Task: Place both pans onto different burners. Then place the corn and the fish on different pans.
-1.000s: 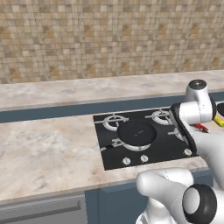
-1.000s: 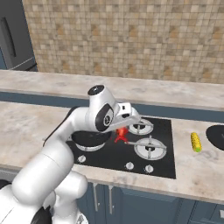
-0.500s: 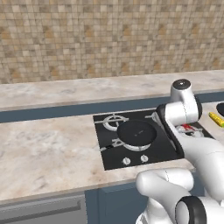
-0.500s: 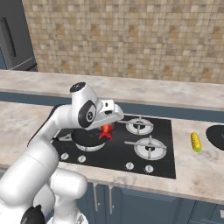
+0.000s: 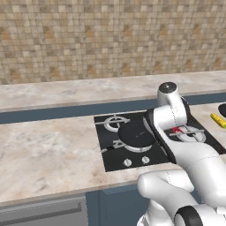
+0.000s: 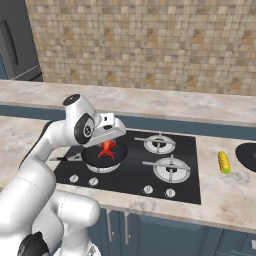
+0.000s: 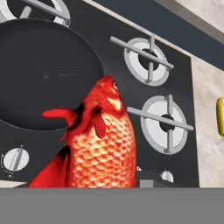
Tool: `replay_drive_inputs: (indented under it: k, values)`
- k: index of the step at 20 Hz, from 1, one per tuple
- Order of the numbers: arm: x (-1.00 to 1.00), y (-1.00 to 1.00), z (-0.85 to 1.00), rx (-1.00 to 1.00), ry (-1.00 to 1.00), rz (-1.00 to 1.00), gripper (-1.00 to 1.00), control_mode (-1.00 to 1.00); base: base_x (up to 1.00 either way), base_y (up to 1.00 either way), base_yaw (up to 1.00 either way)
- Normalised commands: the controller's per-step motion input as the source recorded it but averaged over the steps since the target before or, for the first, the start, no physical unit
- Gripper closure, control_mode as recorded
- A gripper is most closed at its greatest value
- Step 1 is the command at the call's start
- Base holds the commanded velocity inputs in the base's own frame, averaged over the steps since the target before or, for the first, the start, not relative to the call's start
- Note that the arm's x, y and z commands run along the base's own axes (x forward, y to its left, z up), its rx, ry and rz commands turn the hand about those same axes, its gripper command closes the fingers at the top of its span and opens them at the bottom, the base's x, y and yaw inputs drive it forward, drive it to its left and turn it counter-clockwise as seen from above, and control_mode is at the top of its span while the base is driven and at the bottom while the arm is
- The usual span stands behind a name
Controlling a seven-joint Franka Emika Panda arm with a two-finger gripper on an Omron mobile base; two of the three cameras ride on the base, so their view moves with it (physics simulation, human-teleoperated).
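One black pan (image 6: pixel 95 159) sits on the front left burner of the cooktop (image 6: pixel 135 172). My gripper (image 6: pixel 108 144) is shut on the red-orange fish (image 6: pixel 106 149) and holds it raised just right of that pan. In the hand view the fish (image 7: pixel 101 144) hangs head-up in front of the pan (image 7: pixel 43 74) and hides my fingertips. The yellow corn (image 6: pixel 223 162) lies on the counter right of the cooktop. Beyond it, a second pan (image 6: pixel 247 157) rests on the counter, cut off by the picture's edge. The two right burners (image 6: pixel 171 169) (image 6: pixel 160 143) are bare.
Small silver knobs (image 6: pixel 148 189) line the cooktop's front edge. A tiled wall (image 6: pixel 150 45) rises behind the marble counter (image 5: pixel 48 150), which stretches wide to the left. My own arm (image 5: pixel 176 132) blocks part of the cooktop's right half in the left base view.
The arm has swung left across the cooktop with the fish in its grip, from over the right burners to just right of the pan on the front left burner.
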Motion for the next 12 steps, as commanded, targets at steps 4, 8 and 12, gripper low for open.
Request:
replay_drive_inputs:
  k: [4, 8, 12]
  values:
    - [0.23, 0.31, -0.17, 0.0, 0.0, 0.0, 1.0, -1.0, 0.0, 0.0, 0.0]
    - [0.24, 0.31, -0.32, 0.0, 0.0, 0.0, 1.0, -1.0, 0.0, 0.0, 0.0]
    - [0.27, 0.28, -0.33, 0.0, 0.0, 0.0, 1.0, -1.0, 0.0, 0.0, 0.0]
